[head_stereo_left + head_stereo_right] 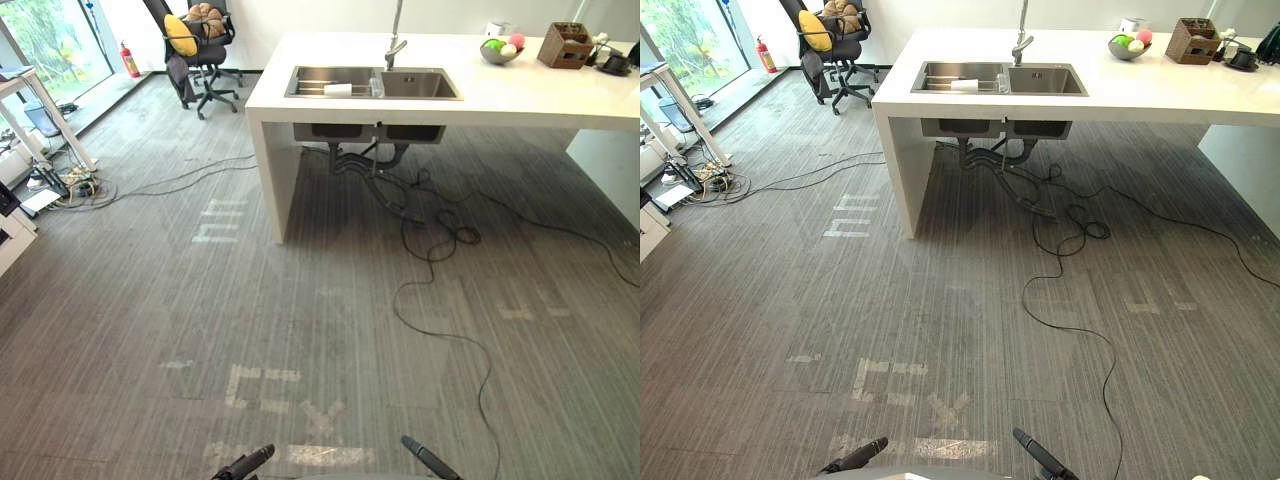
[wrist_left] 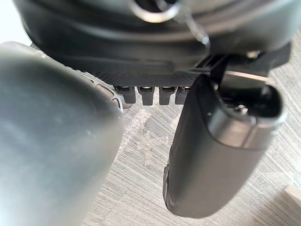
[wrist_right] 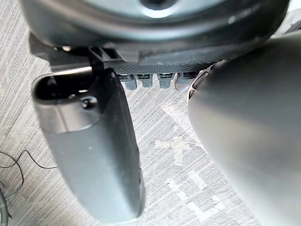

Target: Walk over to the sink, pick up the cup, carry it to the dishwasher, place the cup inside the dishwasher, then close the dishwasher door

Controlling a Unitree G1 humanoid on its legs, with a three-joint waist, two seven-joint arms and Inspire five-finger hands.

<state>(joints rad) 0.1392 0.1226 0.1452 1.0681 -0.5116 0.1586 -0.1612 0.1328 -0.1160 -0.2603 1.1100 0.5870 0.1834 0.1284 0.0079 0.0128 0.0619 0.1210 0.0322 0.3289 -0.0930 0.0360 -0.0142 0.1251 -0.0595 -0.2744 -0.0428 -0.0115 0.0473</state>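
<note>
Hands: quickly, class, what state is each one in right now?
Left hand: open, holding nothing.
Right hand: open, holding nothing.

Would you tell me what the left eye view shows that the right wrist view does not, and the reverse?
Left eye view: the white counter with its sink, a white cup in the left basin, and an office chair. Right wrist view: the right hand close up, open and empty. Both: the grey floor with pale tape marks.
</note>
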